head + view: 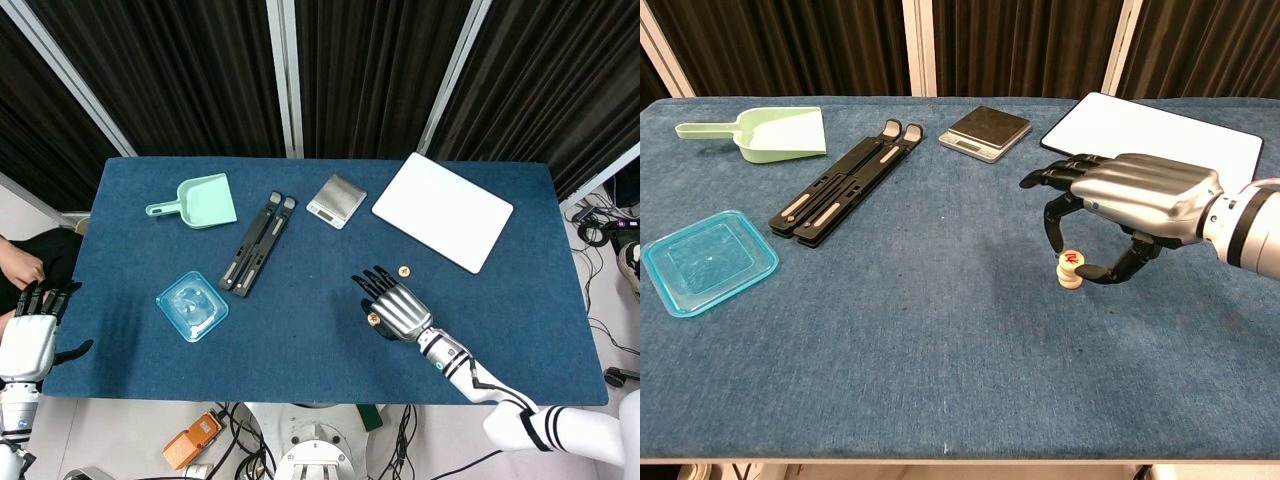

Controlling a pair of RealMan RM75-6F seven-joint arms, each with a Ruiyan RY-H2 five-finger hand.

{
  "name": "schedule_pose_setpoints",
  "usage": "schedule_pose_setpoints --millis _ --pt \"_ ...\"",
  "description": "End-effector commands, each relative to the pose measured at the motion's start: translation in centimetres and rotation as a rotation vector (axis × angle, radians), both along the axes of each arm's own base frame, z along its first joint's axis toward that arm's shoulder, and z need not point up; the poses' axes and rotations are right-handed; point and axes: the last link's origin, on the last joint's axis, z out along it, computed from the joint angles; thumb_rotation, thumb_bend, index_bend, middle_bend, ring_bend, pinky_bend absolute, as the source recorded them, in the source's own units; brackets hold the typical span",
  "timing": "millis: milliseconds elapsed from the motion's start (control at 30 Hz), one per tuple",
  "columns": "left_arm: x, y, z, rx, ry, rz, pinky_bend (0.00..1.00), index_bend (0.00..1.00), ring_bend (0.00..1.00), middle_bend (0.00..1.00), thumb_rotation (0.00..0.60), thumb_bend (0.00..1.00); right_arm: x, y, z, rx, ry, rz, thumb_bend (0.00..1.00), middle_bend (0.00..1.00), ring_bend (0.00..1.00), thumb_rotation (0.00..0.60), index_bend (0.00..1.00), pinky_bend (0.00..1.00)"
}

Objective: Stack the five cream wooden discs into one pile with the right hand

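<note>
A short pile of cream wooden discs [1070,275] [373,319] stands on the blue table right of centre. Its top disc [1071,259] carries a red mark and sits on the pile. My right hand [1130,200] [397,308] arches over it, pinching that top disc between the thumb [1108,272] and a finger [1051,228]. One more cream disc [403,270] lies alone just beyond the hand; the chest view hides it behind the hand. My left hand [28,338] hangs off the table's left edge, fingers apart and holding nothing.
A white board [442,210] lies at the back right, a small scale [336,200] beside it. A black folded stand [257,243], a green dustpan [200,201] and a blue square container [192,305] occupy the left half. A person's hand [15,268] shows at the far left edge.
</note>
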Motion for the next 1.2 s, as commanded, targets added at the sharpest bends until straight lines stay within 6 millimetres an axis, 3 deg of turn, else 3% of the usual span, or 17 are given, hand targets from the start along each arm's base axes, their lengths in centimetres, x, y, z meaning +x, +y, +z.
schedule_pose_setpoints --millis 33,200,433,733,1200 --pt "0.0 0.0 0.0 0.000 -0.001 -0.001 0.00 0.17 0.04 0.14 0.600 0.08 0.0 0.0 0.1 -0.005 0.001 0.003 0.48 0.11 0.06 0.600 0.49 0.08" --pt "0.0 0.1 -0.1 -0.001 -0.001 -0.004 0.00 0.17 0.04 0.14 0.600 0.08 0.0 -0.8 1.2 -0.063 -0.039 -0.012 0.48 0.11 0.06 0.600 0.45 0.08" --pt "0.1 0.2 0.0 0.000 -0.001 -0.007 0.00 0.17 0.04 0.14 0.600 0.08 -2.1 -4.7 3.2 -0.178 0.007 -0.144 0.41 0.11 0.06 0.600 0.40 0.08" --pt "0.6 0.4 -0.2 -0.010 0.003 -0.015 0.00 0.17 0.04 0.14 0.600 0.08 -3.1 -7.5 1.3 -0.169 0.104 -0.220 0.41 0.11 0.06 0.600 0.42 0.08" --pt "0.6 0.5 -0.1 -0.013 0.009 -0.006 0.00 0.17 0.04 0.14 0.600 0.08 -4.4 -8.7 0.2 -0.175 0.127 -0.262 0.42 0.11 0.06 0.600 0.48 0.08"
